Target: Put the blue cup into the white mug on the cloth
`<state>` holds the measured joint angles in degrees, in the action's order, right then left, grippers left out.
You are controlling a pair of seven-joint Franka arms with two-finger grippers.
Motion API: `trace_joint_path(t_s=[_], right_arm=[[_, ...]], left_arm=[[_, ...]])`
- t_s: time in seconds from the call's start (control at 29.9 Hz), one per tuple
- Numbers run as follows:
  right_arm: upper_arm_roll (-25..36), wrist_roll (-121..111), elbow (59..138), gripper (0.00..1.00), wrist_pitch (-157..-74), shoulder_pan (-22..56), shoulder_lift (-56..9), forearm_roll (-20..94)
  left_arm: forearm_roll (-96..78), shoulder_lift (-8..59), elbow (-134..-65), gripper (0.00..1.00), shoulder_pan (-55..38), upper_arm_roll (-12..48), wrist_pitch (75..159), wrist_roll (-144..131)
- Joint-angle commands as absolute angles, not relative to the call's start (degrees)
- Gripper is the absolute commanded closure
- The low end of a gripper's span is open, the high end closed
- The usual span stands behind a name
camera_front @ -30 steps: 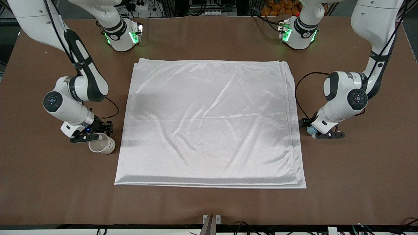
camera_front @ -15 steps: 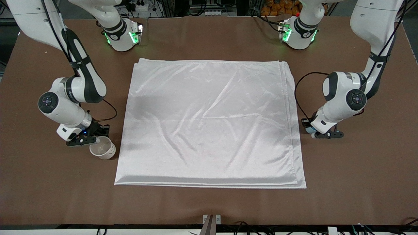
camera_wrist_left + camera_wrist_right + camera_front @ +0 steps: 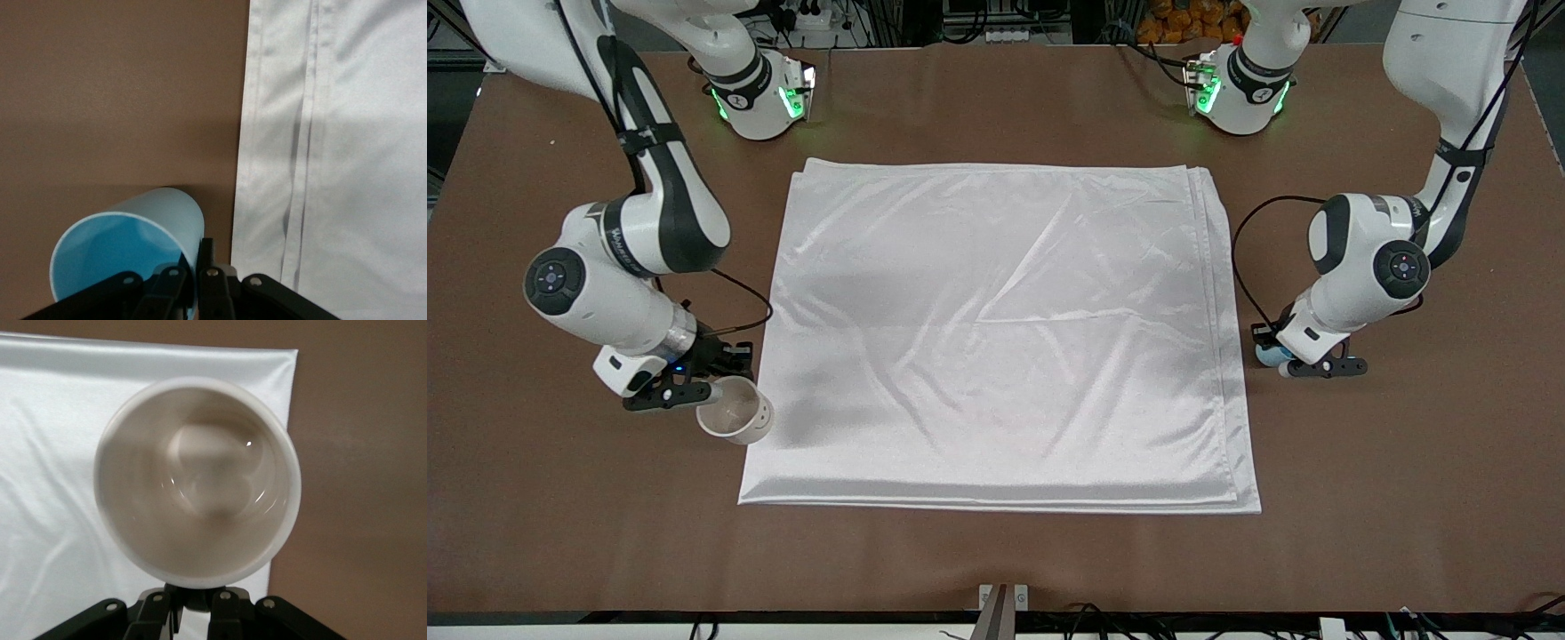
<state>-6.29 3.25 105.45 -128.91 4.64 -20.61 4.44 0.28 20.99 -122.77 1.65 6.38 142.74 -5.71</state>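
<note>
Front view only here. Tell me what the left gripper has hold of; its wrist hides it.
Observer: The left wrist view shows the left gripper shut on the blue cup, pinching its wall at the rim.
Operator: Report where that cup is relative to the cloth.
Observer: Beside the cloth's layered edge, off it, with brown table under it.
Operator: Now check inside the white mug.
Observer: The right wrist view looks straight into the white mug: empty. The right gripper holds it over the cloth's edge.
</note>
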Motion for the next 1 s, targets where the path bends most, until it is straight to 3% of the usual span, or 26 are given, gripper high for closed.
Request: trace_joint_path(t_s=[0.0,0.17,0.43,0.97], right_arm=[[-6.3,15.4,102.7,1.00,-126.5,10.7,-20.4,5.4],[-6.2,25.3,100.5,1.00,-126.6,16.8,-20.7,5.4],[-6.2,36.3,97.2,1.00,-127.1,24.5,-23.7,5.7],[-6.1,58.2,83.1,1.00,-129.5,38.3,-38.4,5.1]], left_arm=[[1.3,19.2,-123.0,1.00,1.8,6.7,142.9,-6.2],[2.5,17.3,-121.7,1.00,1.9,6.6,139.8,-5.9],[5.5,16.2,-113.7,1.00,2.0,6.6,130.4,-6.0],[5.5,9.8,-106.8,1.00,2.0,7.2,119.5,-5.6]])
